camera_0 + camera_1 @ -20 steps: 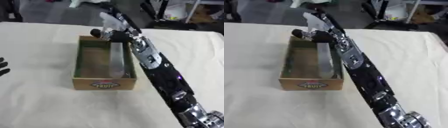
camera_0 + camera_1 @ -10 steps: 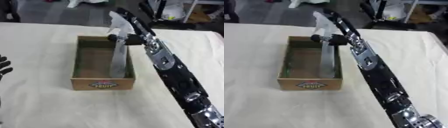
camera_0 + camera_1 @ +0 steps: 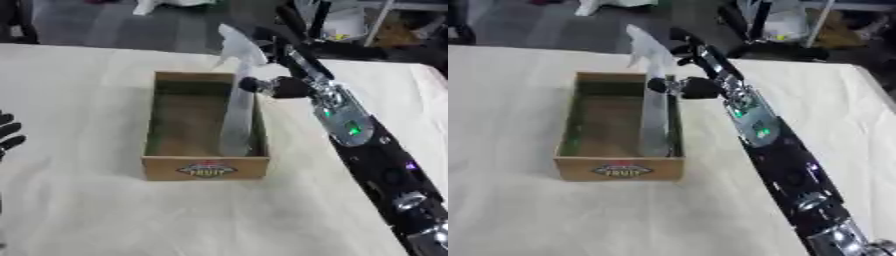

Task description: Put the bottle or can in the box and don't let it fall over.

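A tall, clear, pale bottle (image 3: pixel 236 120) was seen standing in the box (image 3: pixel 206 167), its base on the box floor against the right wall near the front, its body leaning slightly so that the narrow top rose above the far right corner of the box. The box was of brown card with a greenish inner lining and a "FRUIT" label on its front wall, and it lay on the cloth-covered counter (image 3: pixel 87 210). The right hand (image 3: pixel 267 86) was held at the upper part of the bottle, just right of the box's far right corner; its fingers were open, not closed on the bottle. The left hand (image 3: pixel 7 132) was seen well left of the box, at the picture's edge, fingers relaxed and spread. Compared with one second earlier, the bottle's top had moved to the right, and the right arm had been drawn back toward the box's right side.
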Robot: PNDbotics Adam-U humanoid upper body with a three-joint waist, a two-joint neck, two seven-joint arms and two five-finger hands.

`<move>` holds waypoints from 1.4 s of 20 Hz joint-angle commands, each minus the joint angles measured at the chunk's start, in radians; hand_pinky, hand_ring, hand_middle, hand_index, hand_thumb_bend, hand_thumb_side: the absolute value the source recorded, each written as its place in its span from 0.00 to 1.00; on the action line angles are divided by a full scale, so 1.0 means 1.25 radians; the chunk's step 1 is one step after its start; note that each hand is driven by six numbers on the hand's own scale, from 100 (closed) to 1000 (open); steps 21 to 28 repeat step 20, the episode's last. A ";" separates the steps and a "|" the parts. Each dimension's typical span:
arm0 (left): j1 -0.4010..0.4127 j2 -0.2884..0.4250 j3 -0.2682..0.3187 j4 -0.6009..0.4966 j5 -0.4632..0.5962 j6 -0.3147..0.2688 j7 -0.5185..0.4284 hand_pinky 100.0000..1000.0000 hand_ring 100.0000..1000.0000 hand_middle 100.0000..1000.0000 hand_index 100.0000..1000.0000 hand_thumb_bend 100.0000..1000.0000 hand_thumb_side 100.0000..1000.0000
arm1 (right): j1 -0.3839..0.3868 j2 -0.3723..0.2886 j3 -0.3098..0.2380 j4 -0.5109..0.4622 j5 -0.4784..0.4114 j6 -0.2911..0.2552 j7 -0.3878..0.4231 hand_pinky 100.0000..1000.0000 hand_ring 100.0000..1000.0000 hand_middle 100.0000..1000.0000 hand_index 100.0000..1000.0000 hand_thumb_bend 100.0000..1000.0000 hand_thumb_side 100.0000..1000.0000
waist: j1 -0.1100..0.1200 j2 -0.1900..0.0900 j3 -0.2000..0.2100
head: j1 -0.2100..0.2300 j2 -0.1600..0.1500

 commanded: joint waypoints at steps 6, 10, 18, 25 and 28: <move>-0.001 0.010 0.012 -0.007 -0.004 0.000 0.009 0.72 0.73 0.68 0.79 0.27 0.81 | 0.138 -0.141 -0.084 -0.178 -0.123 0.020 -0.059 0.70 0.80 0.88 1.00 0.68 0.50 | -0.003 -0.018 -0.022 | 0.022 -0.018; 0.000 0.010 0.014 -0.007 -0.006 0.000 0.011 0.72 0.73 0.68 0.79 0.28 0.80 | 0.219 -0.148 -0.125 -0.247 -0.157 0.032 -0.088 0.68 0.79 0.88 1.00 0.63 0.51 | -0.001 -0.019 -0.031 | 0.034 -0.017; 0.001 0.010 0.015 -0.010 -0.005 -0.001 0.013 0.72 0.73 0.68 0.79 0.27 0.81 | 0.333 -0.107 -0.191 -0.331 -0.176 0.037 -0.164 0.66 0.78 0.87 1.00 0.62 0.50 | 0.009 -0.016 -0.039 | 0.045 -0.006; 0.000 0.010 0.014 -0.011 -0.006 -0.001 0.012 0.72 0.73 0.68 0.79 0.27 0.81 | 0.353 -0.095 -0.200 -0.344 -0.171 0.039 -0.178 0.66 0.77 0.87 1.00 0.61 0.50 | 0.011 -0.014 -0.040 | 0.053 0.002; 0.000 0.010 0.014 -0.011 -0.006 -0.001 0.012 0.72 0.73 0.68 0.79 0.27 0.81 | 0.353 -0.095 -0.200 -0.344 -0.171 0.039 -0.178 0.66 0.77 0.87 1.00 0.61 0.50 | 0.011 -0.014 -0.040 | 0.053 0.002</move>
